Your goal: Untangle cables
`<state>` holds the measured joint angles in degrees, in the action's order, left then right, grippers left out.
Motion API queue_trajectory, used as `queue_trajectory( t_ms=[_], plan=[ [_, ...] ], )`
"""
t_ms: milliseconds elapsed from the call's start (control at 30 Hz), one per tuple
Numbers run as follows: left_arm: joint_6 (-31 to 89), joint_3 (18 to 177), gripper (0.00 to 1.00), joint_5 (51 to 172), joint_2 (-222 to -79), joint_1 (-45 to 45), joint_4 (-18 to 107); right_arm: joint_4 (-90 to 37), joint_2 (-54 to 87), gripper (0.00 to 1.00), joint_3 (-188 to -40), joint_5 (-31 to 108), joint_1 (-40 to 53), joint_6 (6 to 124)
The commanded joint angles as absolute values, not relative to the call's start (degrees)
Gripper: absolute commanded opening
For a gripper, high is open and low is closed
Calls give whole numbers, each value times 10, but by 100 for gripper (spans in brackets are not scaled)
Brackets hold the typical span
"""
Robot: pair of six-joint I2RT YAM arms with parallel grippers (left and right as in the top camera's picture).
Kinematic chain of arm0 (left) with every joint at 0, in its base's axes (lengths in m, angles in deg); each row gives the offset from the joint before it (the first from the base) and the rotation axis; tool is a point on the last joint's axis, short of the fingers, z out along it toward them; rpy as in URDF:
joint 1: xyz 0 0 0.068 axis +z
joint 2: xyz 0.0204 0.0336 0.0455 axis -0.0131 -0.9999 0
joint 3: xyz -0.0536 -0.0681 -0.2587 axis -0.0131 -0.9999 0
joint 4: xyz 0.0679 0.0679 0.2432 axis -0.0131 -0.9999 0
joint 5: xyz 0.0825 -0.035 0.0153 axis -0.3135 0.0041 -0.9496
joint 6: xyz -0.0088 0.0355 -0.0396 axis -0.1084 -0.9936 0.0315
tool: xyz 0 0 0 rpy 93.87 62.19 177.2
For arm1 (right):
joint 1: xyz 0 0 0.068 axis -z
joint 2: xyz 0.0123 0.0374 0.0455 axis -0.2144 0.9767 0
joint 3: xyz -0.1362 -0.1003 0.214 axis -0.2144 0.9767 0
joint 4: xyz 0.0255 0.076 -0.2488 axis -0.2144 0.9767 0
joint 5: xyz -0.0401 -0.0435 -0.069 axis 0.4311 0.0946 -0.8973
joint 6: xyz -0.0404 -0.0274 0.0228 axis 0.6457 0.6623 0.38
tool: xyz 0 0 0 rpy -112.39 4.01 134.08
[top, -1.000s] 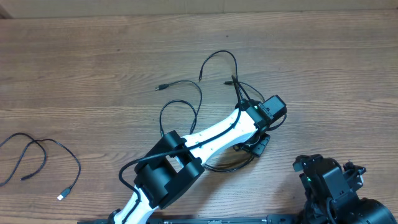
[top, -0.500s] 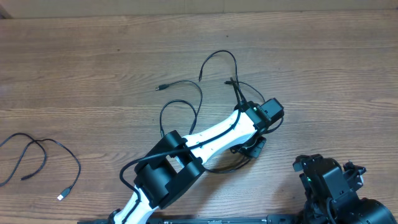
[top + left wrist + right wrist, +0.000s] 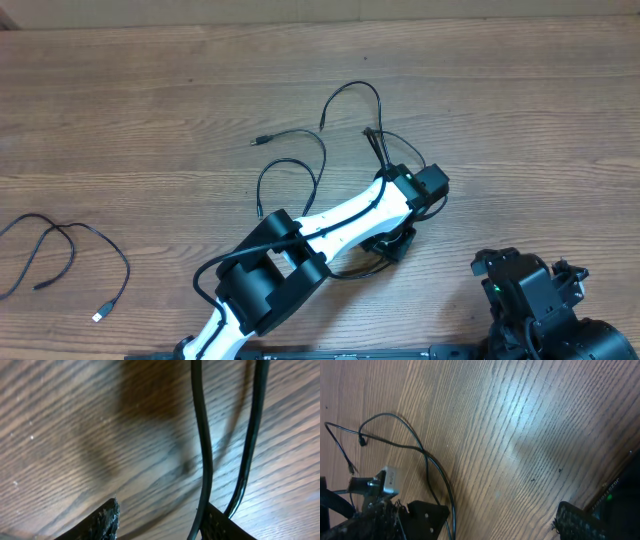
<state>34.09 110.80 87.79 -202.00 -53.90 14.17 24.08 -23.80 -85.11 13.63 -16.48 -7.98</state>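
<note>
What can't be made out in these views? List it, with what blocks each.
- Overhead: the left arm covers the lower loops of the tangled cables and the jaws of the left gripper.
- Overhead: the loose cable runs off the left edge; that end is unseen.
- Left wrist: two cable strands leave the top edge; too close to tell which cables they are.
- Overhead: the plug end is too small to identify.

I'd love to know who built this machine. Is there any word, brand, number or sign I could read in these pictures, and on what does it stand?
Only small white lettering, starting about "JG20", can be partly read, in the right wrist view.
The white arm, the black cables and the wooden table show no lettering.
The dark arm shows that line of lettering and a small green light, which is a lamp and not a sign.
</note>
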Motion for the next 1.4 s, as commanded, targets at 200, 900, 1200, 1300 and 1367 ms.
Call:
queue_trajectory(
  t_ms=[200, 900, 1200, 1300, 1367],
  plan=[
    [345, 1067, 23, 865, -2020, -535, 135, 238, -241, 100, -856, 126, -160, -82],
    [352, 1276, 4, 884, -1979, -398, 22, 238, -241, 100, -856, 126, -160, -82],
    [327, 1352, 4, 1056, -1932, -256, 13, 212, -241, 100, -856, 114, -160, -82],
    [327, 1352, 4, 1098, -1923, -219, 18, 186, -241, 100, -856, 107, -160, -82],
    [327, 1352, 4, 1121, -1923, -196, 19, 157, -241, 100, -855, 139, -160, -82]
  ],
)
